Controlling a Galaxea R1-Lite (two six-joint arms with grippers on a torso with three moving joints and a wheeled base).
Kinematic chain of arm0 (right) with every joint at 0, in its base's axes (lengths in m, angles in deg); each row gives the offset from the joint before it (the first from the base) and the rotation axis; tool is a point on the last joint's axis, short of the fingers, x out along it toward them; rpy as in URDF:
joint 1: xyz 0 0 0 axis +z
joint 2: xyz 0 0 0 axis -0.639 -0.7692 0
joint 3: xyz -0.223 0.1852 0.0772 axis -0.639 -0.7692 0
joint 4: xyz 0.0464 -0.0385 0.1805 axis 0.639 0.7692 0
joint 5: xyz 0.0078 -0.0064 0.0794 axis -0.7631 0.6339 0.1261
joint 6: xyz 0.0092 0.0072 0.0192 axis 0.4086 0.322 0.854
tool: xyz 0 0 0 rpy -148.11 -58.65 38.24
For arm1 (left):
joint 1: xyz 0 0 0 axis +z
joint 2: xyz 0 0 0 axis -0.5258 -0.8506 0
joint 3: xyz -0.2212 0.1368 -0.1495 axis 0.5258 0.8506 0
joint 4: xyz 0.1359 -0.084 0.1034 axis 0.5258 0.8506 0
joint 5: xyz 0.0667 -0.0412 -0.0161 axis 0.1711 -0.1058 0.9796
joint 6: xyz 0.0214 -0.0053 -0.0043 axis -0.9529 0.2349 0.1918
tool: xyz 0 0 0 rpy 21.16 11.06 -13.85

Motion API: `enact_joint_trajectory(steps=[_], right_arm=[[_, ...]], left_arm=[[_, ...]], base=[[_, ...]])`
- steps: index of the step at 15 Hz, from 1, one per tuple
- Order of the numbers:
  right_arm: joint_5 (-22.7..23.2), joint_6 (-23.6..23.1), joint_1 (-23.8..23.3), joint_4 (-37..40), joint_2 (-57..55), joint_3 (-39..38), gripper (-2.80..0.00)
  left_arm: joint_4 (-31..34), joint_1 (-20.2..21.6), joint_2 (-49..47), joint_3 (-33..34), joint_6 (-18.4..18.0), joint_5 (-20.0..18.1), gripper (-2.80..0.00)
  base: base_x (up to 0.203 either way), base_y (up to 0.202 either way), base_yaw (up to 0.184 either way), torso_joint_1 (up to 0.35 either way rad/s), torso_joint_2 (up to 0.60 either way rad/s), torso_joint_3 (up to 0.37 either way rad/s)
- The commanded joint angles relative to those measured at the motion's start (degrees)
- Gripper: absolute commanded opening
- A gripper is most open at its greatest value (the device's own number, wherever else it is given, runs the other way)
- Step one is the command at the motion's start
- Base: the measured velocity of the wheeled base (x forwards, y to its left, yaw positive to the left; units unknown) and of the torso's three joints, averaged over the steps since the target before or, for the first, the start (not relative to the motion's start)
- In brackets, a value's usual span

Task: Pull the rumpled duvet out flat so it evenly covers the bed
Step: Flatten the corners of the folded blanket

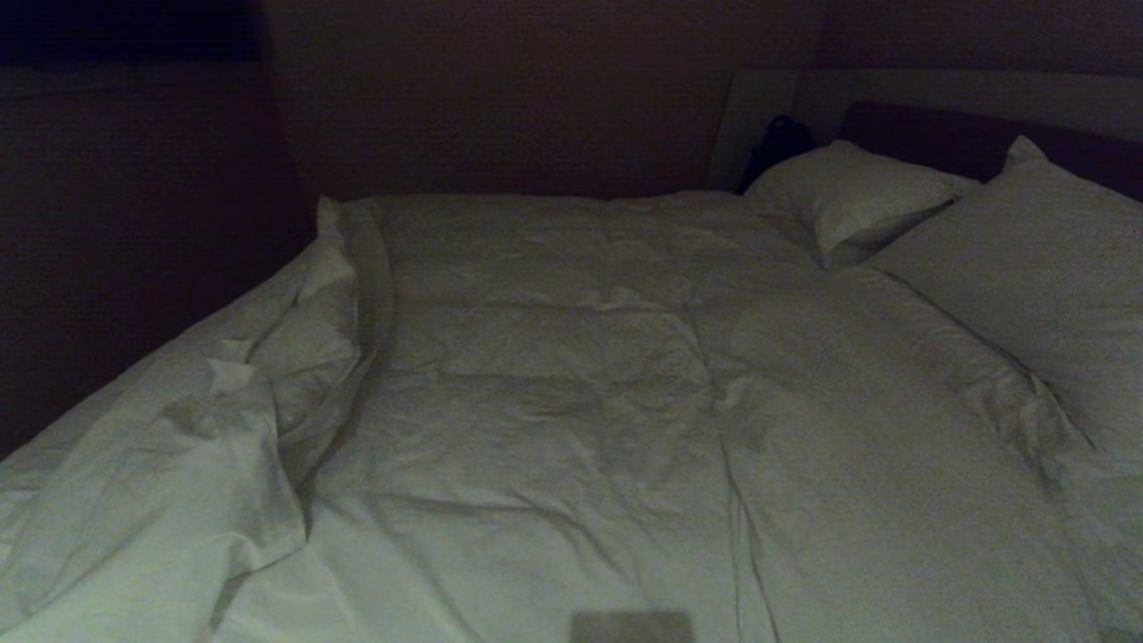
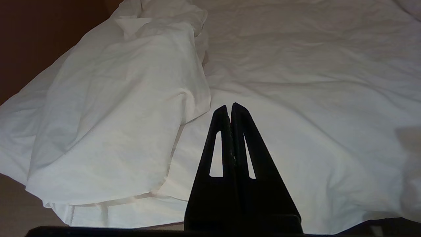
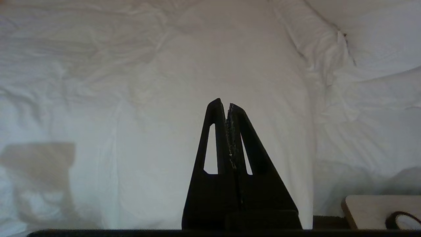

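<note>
Black fingers of the left gripper (image 2: 229, 107) press together, tips meeting with nothing between them, poised above the near edge of the bed (image 1: 54, 429); the right gripper (image 3: 223, 102) is likewise closed and empty, held over the middle of the bedding; neither arm shows in the head view. White and creased, the duvet (image 1: 625, 384) spreads across most of the mattress, its far edge reaching the wall side; on the robot's left its edge is folded back and bunched into a rumpled heap (image 1: 223, 429) that runs along that side; two plump pillows (image 1: 1027, 259) lie on the right against the dark headboard (image 1: 964, 143); a small dark object (image 1: 777, 143) sits behind the farther pillow.
</note>
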Motion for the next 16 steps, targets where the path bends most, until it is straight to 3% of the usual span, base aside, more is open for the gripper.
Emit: enact_joint_trajectory(steps=[1, 7, 16], right_arm=[[0.0, 0.0, 0.0, 0.0, 0.0, -0.4, -2.80], [0.0, -0.1, 0.0, 0.0, 0.1, -0.8, -2.80], [-0.1, -4.7, 0.0, 0.0, 0.0, -0.8, -2.80]], left_arm=[[0.0, 0.0, 0.0, 0.0, 0.0, 0.0, -2.80], [0.0, 0.0, 0.0, 0.0, 0.0, 0.0, -2.80], [0.0, 0.0, 0.0, 0.0, 0.0, 0.0, -2.80]], base=[[0.000, 0.000, 0.000, 0.000, 0.00, 0.000], [0.000, 0.000, 0.000, 0.000, 0.00, 0.000], [0.000, 0.000, 0.000, 0.000, 0.00, 0.000]])
